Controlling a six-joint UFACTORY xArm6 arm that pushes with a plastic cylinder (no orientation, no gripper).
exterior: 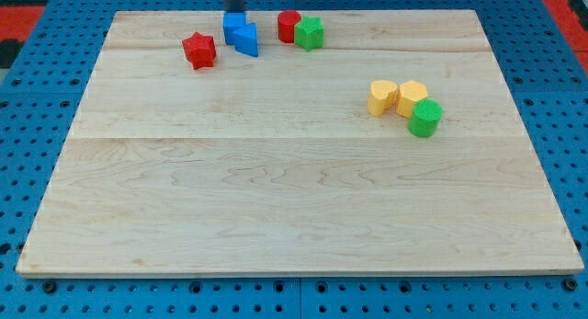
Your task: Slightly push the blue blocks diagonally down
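The pale, grained wooden worktop [294,199] is lying on a blue perforated base [37,80]. Two matte blue plastic blocks, a cube [234,28] and a wedge-like piece [247,40], are sitting touching near its top edge. There is no pincer; my tip [234,12] is down just behind the cube.

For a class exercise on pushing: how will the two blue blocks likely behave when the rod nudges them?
The blue blocks look rigid and flat-based, so probably slide, not roll. They touch, so likely move together, perhaps twisting apart. My tip sits just behind them.
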